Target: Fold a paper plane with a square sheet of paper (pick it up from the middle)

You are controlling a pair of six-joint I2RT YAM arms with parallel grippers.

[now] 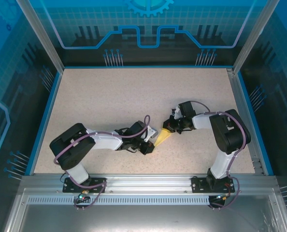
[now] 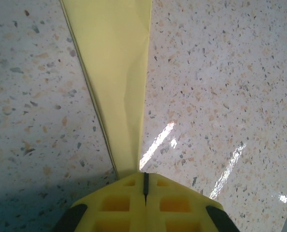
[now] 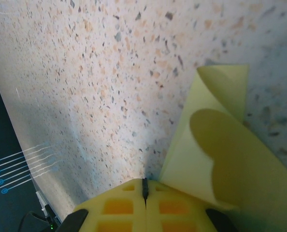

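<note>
Holding the paper plane [image 1: 164, 137] between them near the desk's [image 1: 109, 101] middle, both tools are pressed together, the left tool [image 1: 150, 145] pinching its narrow tip and the right tool [image 1: 171, 126] its far end. Folding looks well advanced, with a narrow wedge already formed; a loose flap curling at the right end suggests final creasing remains.

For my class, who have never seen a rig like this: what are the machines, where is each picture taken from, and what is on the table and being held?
Two robot arms are bolted at the near edge of a speckled table. One picture looks down from above; the other two come from a camera on each wrist.

The left end effector and the right end effector have yellow fingers, both pressed shut. Between them lies the paper plane, pale yellow paper folded to a narrow wedge. The left seems to pinch its tip; a flap curls up beside the right, but whether that one grips it is unclear.
</note>
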